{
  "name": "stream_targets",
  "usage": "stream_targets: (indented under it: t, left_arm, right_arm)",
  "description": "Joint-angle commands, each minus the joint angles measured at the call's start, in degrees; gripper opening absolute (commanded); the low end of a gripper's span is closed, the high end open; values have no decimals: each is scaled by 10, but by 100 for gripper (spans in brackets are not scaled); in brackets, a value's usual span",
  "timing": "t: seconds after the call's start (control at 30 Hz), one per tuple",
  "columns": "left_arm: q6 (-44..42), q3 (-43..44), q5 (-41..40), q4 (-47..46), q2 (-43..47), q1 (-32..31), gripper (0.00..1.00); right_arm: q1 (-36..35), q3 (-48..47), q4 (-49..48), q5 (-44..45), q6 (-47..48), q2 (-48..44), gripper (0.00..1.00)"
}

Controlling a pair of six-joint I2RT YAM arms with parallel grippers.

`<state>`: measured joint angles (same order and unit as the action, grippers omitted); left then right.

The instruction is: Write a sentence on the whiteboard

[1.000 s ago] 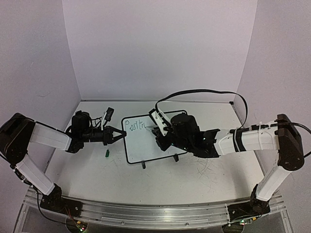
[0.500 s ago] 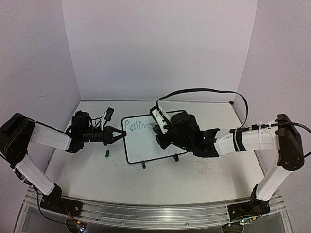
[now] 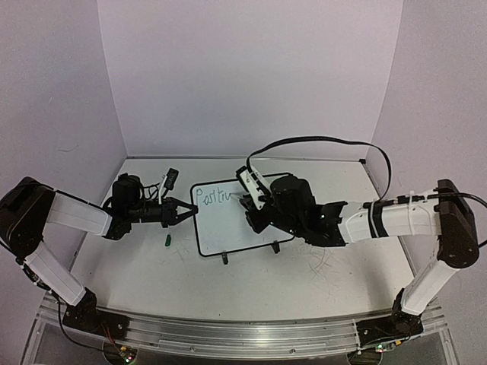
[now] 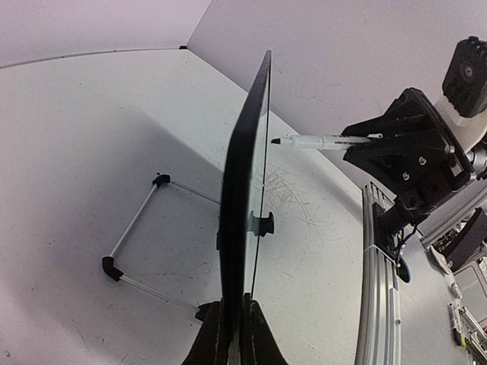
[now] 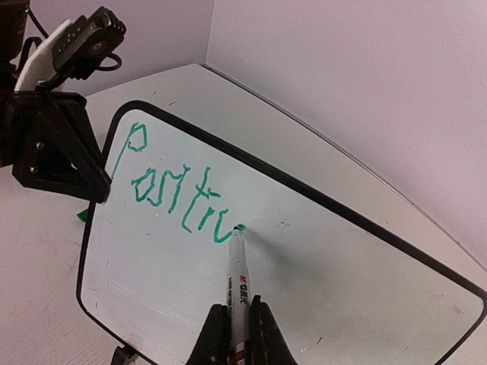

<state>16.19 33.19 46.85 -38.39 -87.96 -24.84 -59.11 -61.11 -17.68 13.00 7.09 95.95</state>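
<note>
A: Item 1, R tool [image 5: 236, 327]. Status?
B: Clamped tight on marker [image 5: 240, 281], barrel upright btwn fingers. Has crept a bit rightward along whiteboard [image 3: 228, 228] vs a sec ago.
A: Item 2, tip?
B: On whiteboard face, at end of last stroke.
A: Item 3, sentence [image 5: 171, 194]?
B: Green, along whiteboard's top edge. One more letter than before; reads approx. "Positiv". Judged early in the line, most words still to write. Whiteboard's right part is bare.
A: Item 4, L tool [image 3: 183, 211]?
B: Shut on whiteboard's left rim, steadying it. No shift.
A: Arm poses?
B: R: upper link rises right of whiteboard, forearm reaches across to its top middle, wrist tipped down. L: elbow out well left of whiteboard, forearm level, aimed at rim.
A: Extras?
B: Small green cap-like item [image 3: 168, 241] on tabletop [image 3: 304, 281], just left of whiteboard.
</note>
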Motion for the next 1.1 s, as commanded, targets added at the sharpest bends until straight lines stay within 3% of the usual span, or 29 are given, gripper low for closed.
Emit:
stream_targets:
  t: [0.0, 1.07]
  left_arm:
    - [-25, 3, -3, -24, 23, 0, 0]
    - [-30, 3, -7, -18, 25, 0, 0]
  right_arm:
    - [4, 40, -38, -41, 11, -77, 0]
    - [17, -12, -28, -14, 14, -21, 0]
